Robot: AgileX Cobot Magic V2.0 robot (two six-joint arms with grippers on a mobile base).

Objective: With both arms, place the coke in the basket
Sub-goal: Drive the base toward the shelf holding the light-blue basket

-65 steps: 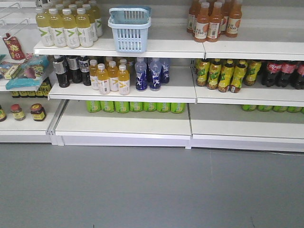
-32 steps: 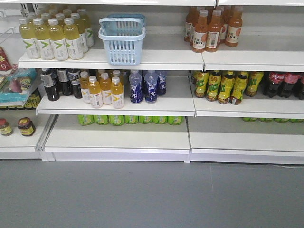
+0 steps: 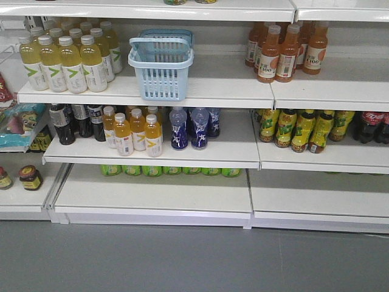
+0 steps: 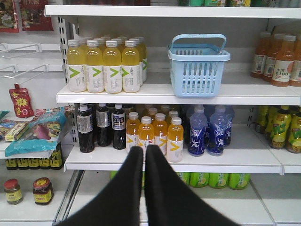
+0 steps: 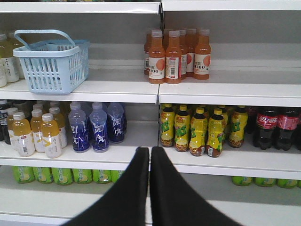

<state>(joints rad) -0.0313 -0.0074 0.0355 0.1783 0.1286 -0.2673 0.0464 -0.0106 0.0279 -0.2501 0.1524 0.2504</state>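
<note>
The light blue basket (image 3: 161, 72) stands on the upper white shelf between yellow and orange drink bottles; it also shows in the left wrist view (image 4: 197, 70) and the right wrist view (image 5: 51, 68). The coke is at the far right of the middle shelf. My left gripper (image 4: 144, 149) is shut with nothing in it, well short of the shelves and pointing at the orange-yellow bottles on the middle shelf. The right gripper (image 5: 150, 149) is likewise shut and empty, pointing at the middle shelf's edge between blue and yellow-green bottles. Neither arm shows in the front view.
Dark cola bottles with red labels (image 3: 371, 126) (image 5: 268, 127) stand at the far right of the middle shelf. Pale yellow bottles (image 3: 61, 64), orange bottles (image 3: 279, 52), blue bottles (image 3: 188, 128) and green cans (image 3: 170, 171) fill the shelves. Grey floor (image 3: 182, 261) lies in front.
The front view has closed in on the shelves. The basket and bottles sit lower and larger in the frame, and a higher shelf edge has come into view at the top.
</note>
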